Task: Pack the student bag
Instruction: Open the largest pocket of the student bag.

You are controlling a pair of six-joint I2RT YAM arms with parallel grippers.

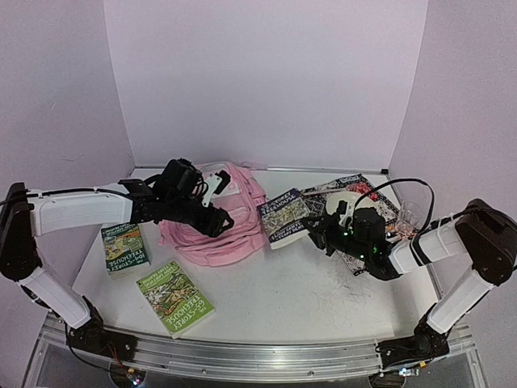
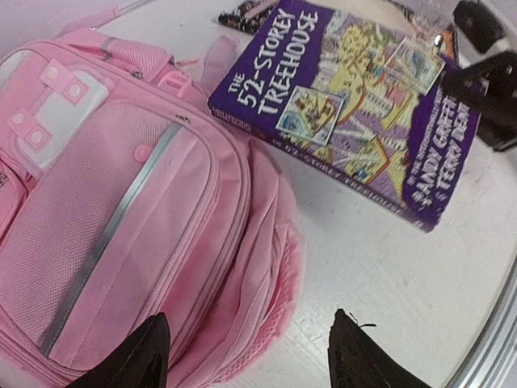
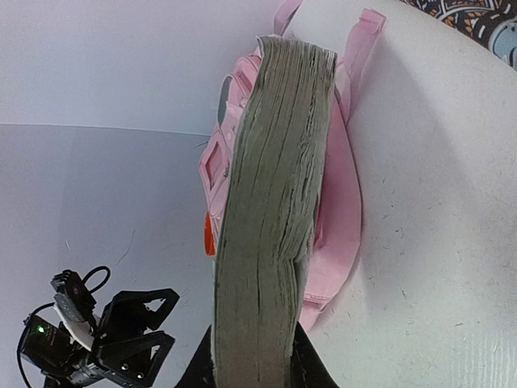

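The pink student bag (image 1: 234, 230) lies on the counter (image 1: 323, 299). Above the bag, the left gripper (image 2: 250, 356) hangs with its jaws spread wide, holding nothing. Just right of the bag, the right gripper (image 1: 315, 226) clamps a purple book (image 1: 283, 217).

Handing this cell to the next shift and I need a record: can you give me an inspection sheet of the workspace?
Surface: white table, lightly scuffed.
Job's things: pink backpack lying front up; purple book beside it; nearer green book and farther green book flat at left.
Clutter: dark patterned placemat with plate and glass at far right.
Grippers: left gripper open, empty, over backpack's edge; right gripper shut on purple book.
Cables: black cable loops above right arm.
Surroundings: plain pale walls.
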